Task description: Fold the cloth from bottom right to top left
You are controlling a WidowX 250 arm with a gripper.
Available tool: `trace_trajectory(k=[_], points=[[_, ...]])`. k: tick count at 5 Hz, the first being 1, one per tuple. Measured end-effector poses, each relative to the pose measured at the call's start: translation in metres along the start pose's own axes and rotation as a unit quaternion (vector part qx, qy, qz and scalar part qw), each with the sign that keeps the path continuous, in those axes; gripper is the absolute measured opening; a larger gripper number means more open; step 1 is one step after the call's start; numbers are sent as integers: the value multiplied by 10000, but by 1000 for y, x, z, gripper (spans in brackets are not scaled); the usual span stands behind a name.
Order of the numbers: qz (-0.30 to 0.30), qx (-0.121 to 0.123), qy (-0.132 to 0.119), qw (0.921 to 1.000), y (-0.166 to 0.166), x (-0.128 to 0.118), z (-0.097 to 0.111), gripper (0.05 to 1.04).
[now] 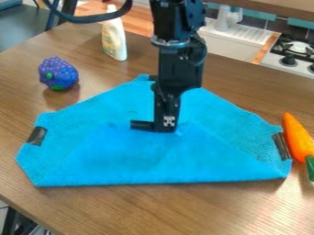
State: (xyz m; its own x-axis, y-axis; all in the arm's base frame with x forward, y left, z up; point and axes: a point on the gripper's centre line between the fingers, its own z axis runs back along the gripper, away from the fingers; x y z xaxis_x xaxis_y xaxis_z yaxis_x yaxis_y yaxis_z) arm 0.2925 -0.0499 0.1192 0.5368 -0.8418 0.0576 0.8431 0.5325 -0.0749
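Cloth (147, 160), blue, lies mid-worktop (153, 211), near part folded over in a broad flap, straight edge toward camera. Tool (153, 127) points down at the cloth's middle; wide, narrow or gripping, cannot tell. Orange carrot (297, 137) just beside right end. Purple-blue bumpy toy (58, 73) and pale bottle (114, 39) beyond, leftward.

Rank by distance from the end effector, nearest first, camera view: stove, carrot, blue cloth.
From the end effector:
1. Blue cloth: directly at it.
2. Carrot: image right, beside the cloth.
3. Stove: upper right of the image, beyond the table.
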Motion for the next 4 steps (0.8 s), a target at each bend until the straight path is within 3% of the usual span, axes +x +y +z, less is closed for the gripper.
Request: trace_trajectory(k=[1,2,4], points=[[-172,398,-12,9991,22,4,14,49],[-149,458,-5,9988,55,1,17,49],[17,312,89,9995,111,6,12,49]])
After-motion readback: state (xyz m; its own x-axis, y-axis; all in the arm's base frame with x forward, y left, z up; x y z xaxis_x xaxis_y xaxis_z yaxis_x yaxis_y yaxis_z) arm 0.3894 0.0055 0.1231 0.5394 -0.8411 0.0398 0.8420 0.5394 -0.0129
